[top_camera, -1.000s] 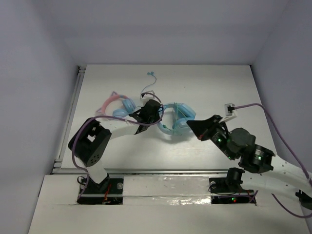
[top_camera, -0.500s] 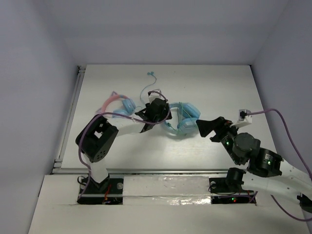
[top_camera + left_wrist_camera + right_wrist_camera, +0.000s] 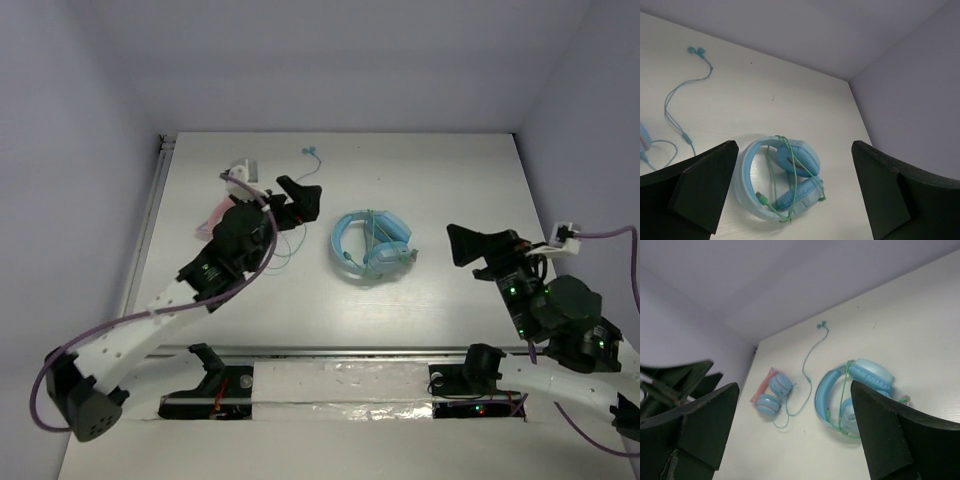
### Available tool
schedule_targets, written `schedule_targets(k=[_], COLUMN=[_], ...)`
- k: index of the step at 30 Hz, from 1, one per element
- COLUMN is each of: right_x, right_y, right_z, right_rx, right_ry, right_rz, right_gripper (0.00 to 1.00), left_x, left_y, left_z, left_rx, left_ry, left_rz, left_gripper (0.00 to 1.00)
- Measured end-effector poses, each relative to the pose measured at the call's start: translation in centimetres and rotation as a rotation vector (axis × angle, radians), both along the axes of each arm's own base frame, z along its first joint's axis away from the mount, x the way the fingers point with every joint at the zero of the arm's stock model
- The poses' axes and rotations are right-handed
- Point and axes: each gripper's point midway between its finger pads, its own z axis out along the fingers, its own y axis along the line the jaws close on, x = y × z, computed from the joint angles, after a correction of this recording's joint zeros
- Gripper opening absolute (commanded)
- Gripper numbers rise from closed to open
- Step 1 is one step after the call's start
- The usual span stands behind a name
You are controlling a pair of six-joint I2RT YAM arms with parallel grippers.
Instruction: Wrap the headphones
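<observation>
1. The white table carries three things.
2. The headphones lie flat, with their pale-green cable looped across the cups.
3. The earbuds lie beyond the headphones, to their left.
4. The pink-banded headphones lie well left of the headphones.

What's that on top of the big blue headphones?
A thin green cable, looped across them several times. Whether it also passes underneath the headphones cannot be seen, because they cover that part.

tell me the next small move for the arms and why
Probably retract both arms to rest: the cable already loops around the headphones, and the left pincer and right pincer are open, empty and clear of them.
</observation>
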Motion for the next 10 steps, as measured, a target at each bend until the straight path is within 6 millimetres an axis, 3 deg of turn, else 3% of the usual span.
schedule_targets(k=[4, 10], right_x=[-0.8, -1.4], right_y=[-2.8, -5.8], right_z=[1.6, 1.9], right_rx=[0.068, 0.141], right_ry=[-0.039, -0.058], right_rz=[-0.039, -0.098], right_gripper=[1.00, 1.00], left_x=[-3.2, -6.7], left_y=[3.5, 7.1], left_z=[1.2, 0.7], left_rx=[-0.021, -0.028], left_ry=[-0.048, -0.064], left_rz=[0.005, 0.007], left_gripper=[0.99, 0.99])
